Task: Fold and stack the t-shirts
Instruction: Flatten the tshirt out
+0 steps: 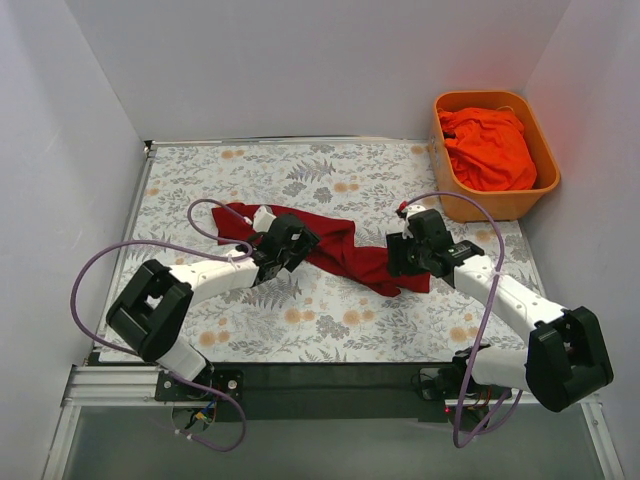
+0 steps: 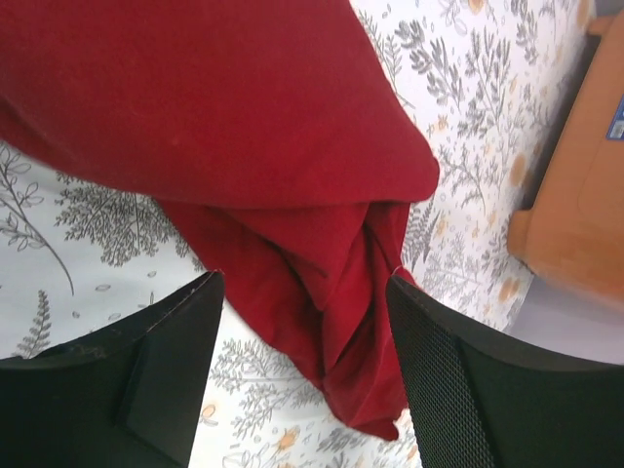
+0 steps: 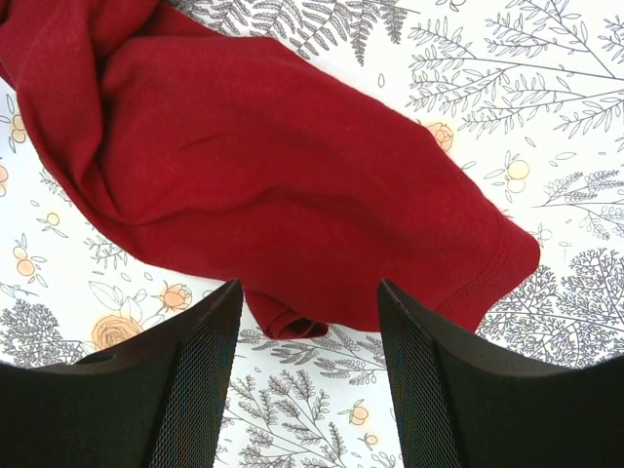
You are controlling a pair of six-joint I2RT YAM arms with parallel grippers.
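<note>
A dark crimson t-shirt (image 1: 340, 250) lies crumpled in a long twisted strip across the middle of the floral table. My left gripper (image 1: 290, 245) is open over its left part; in the left wrist view a hanging fold of the crimson shirt (image 2: 292, 195) lies between my spread fingers (image 2: 458, 380). My right gripper (image 1: 408, 255) is open over its right end; in the right wrist view the crimson shirt (image 3: 292, 185) and its hem lie just ahead of my open fingers (image 3: 185, 390). A bright orange-red t-shirt (image 1: 490, 148) is bundled in the tub.
A rigid orange plastic tub (image 1: 500, 205) stands at the back right of the table; its side shows in the left wrist view (image 2: 585, 195). White walls enclose the table. A black rail (image 1: 330, 390) runs along the near edge.
</note>
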